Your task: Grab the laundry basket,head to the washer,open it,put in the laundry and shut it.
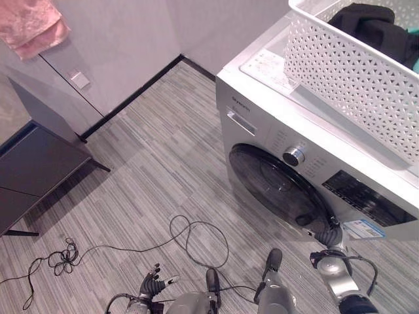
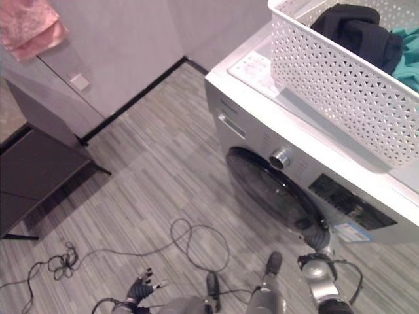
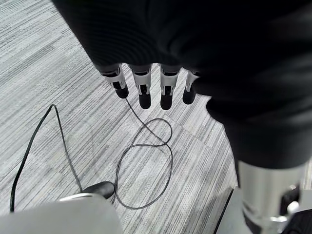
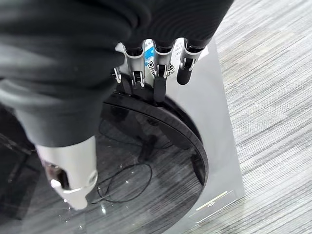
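White lattice plastic laundry basket (image 1: 347, 78) atop silver front-load washer (image 1: 262, 104). Right hand (image 4: 156, 73) fingers at dark round door (image 1: 278, 186) rim, apparently hooked. Left hand (image 3: 151, 87) relaxed, empty.

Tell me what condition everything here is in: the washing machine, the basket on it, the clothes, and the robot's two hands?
Washer door: shut.
Laundry basket: upright on top of the washer, apart from both hands.
Laundry: inside the basket, dark and teal pieces.
Right hand: fingers straight, tips at the door's rim.
Left hand: open, hanging over the floor, holding nothing.
Pink cloth: hanging by the wall.
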Tool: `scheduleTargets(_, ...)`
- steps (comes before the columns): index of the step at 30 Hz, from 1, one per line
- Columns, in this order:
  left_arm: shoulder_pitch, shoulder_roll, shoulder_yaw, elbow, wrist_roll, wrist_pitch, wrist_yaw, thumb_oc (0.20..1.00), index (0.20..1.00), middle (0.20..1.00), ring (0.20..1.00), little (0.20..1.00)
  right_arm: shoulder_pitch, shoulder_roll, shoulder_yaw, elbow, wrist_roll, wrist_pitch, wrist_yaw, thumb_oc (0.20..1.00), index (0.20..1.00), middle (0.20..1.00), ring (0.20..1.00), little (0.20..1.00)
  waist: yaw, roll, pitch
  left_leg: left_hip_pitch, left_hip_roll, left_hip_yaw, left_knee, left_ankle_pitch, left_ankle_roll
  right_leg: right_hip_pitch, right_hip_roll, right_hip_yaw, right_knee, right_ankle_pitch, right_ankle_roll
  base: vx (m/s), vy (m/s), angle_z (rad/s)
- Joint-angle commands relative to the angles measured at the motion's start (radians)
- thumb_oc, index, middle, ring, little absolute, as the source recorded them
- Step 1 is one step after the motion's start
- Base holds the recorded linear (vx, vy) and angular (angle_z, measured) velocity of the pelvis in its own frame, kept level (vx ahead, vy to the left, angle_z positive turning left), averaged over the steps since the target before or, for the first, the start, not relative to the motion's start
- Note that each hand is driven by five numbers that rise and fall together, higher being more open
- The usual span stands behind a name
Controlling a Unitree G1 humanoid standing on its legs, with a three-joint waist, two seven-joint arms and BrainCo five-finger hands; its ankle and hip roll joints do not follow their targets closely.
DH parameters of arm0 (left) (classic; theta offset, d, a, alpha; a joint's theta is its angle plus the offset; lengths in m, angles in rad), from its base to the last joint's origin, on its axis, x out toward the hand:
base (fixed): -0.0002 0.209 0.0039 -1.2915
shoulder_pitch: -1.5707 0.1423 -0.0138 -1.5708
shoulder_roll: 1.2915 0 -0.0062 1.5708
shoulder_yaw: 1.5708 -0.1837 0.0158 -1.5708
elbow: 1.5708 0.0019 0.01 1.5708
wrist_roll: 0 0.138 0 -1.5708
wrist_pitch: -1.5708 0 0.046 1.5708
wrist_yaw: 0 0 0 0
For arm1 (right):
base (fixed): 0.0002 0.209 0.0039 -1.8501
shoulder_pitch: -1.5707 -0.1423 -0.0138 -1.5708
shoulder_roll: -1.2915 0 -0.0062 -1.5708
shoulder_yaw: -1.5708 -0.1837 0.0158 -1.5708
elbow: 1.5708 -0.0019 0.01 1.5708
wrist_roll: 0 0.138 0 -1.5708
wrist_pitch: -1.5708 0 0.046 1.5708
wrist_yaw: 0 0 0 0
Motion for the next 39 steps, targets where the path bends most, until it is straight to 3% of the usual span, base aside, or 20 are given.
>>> scheduleTargets(1, -0.054, 0.035, -0.025, 0.0, -0.019, -0.04, 0.016, 1.0, 1.0, 1.0, 1.0, 1.0, -0.226, 0.073, 0.177, 0.073, 0.092, -0.08, 0.156, 1.0, 1.0, 1.0, 1.0, 1.0, 0.112, -0.021, 0.005, -0.006, -0.049, -0.098, -0.01, -0.097, 0.042, -0.065, -0.157, 0.03, 0.128, -0.024, 0.109, -0.02, -0.005, 0.07)
scheduleTargets(5, -0.078, 0.046, -0.038, 0.007, -0.003, -0.035, -0.003, 1.0, 1.0, 1.0, 1.0, 1.0, -0.254, 0.145, 0.306, 0.125, 0.259, -0.108, 0.318, 1.0, 1.0, 1.0, 1.0, 1.0, 0.141, -0.034, 0.016, -0.019, -0.042, -0.107, -0.009, -0.088, 0.034, -0.07, -0.158, 0.011, 0.132, -0.026, 0.105, -0.02, -0.022, -0.01)
scheduleTargets(6, -0.077, 0.047, -0.038, 0.007, -0.003, -0.035, -0.003, 1.0, 1.0, 1.0, 1.0, 1.0, -0.255, 0.146, 0.307, 0.126, 0.259, -0.109, 0.319, 1.0, 1.0, 1.0, 1.0, 1.0, 0.141, -0.034, 0.016, -0.019, -0.042, -0.107, -0.009, -0.088, 0.034, -0.07, -0.158, 0.011, 0.132, -0.026, 0.105, -0.02, -0.038, -0.11)
scheduleTargets(9, -0.091, 0.07, -0.042, 0.004, 0.01, -0.026, -0.024, 1.0, 1.0, 1.0, 1.0, 1.0, -0.271, 0.191, 0.416, 0.147, 0.398, -0.079, 0.467, 1.0, 1.0, 1.0, 1.0, 1.0, 0.171, -0.053, 0.022, -0.028, -0.034, -0.109, -0.005, -0.085, 0.027, -0.07, -0.158, -0.002, 0.135, -0.025, 0.103, -0.01, -0.046, -0.01)
scheduleTargets(13, -0.106, 0.081, -0.043, 0.032, 0.023, -0.021, -0.033, 1.0, 1.0, 1.0, 1.0, 1.0, -0.291, 0.213, 0.5, 0.169, 0.466, -0.056, 0.559, 1.0, 1.0, 1.0, 1.0, 1.0, 0.196, -0.075, 0.025, -0.043, -0.024, -0.112, 0.001, -0.08, 0.019, -0.077, -0.154, -0.011, 0.138, -0.028, 0.1, -0.01, -0.047, -0.01)
scheduleTargets(19, -0.121, 0.087, -0.046, 0.043, 0.035, -0.024, -0.024, 1.0, 1.0, 1.0, 1.0, 1.0, -0.323, 0.23, 0.553, 0.185, 0.513, -0.048, 0.604, 1.0, 1.0, 1.0, 1.0, 1.0, 0.218, -0.091, 0.033, -0.052, -0.011, -0.112, 0.005, -0.077, 0.011, -0.081, -0.146, -0.017, 0.141, -0.033, 0.096, -0.01, -0.033, 0.03)
scheduleTargets(28, -0.153, 0.087, -0.065, 0.058, 0.039, -0.03, -0.026, 1.0, 1.0, 1.0, 1.0, 1.0, -0.378, 0.317, 0.552, 0.27, 0.748, -0.042, 0.675, 1.0, 1.0, 1.0, 1.0, 1.0, 0.274, -0.085, 0.064, -0.059, -0.001, -0.121, 0.009, -0.068, 0.003, -0.077, -0.145, -0.029, 0.152, -0.041, 0.095, -0.01, -0.005, -0.02)
scheduleTargets(36, -0.19, 0.08, -0.099, 0.097, 0.025, -0.031, 0.001, 1.0, 1.0, 1.0, 1.0, 1.0, -0.454, 0.39, 0.603, 0.298, 0.734, -0.043, 0.647, 1.0, 1.0, 1.0, 1.0, 1.0, 0.319, -0.073, 0.088, -0.079, 0.009, -0.151, 0.013, -0.051, -0.007, -0.059, -0.139, -0.059, 0.15, -0.054, 0.09, -0.01, -0.025, 0.03)
scheduleTargets(37, -0.19, 0.081, -0.099, 0.097, 0.025, -0.031, 0.002, 1.0, 1.0, 1.0, 1.0, 1.0, -0.455, 0.39, 0.603, 0.299, 0.734, -0.043, 0.647, 0.922, 0.922, 0.922, 0.922, 0.922, 0.318, -0.073, 0.088, -0.078, 0.009, -0.152, 0.013, -0.051, -0.007, -0.058, -0.139, -0.06, 0.15, -0.054, 0.09, 0.0, -0.037, -0.67)
scheduleTargets(39, -0.192, 0.082, -0.107, 0.103, 0.027, -0.029, 0.005, 1.0, 1.0, 1.0, 1.0, 1.0, -0.466, 0.411, 0.61, 0.303, 0.744, -0.041, 0.641, 0.542, 0.542, 0.542, 0.542, 0.542, 0.33, -0.071, 0.089, -0.082, 0.013, -0.159, 0.012, -0.048, -0.01, -0.054, -0.137, -0.07, 0.149, -0.057, 0.089, 0.0, -0.029, -0.42)
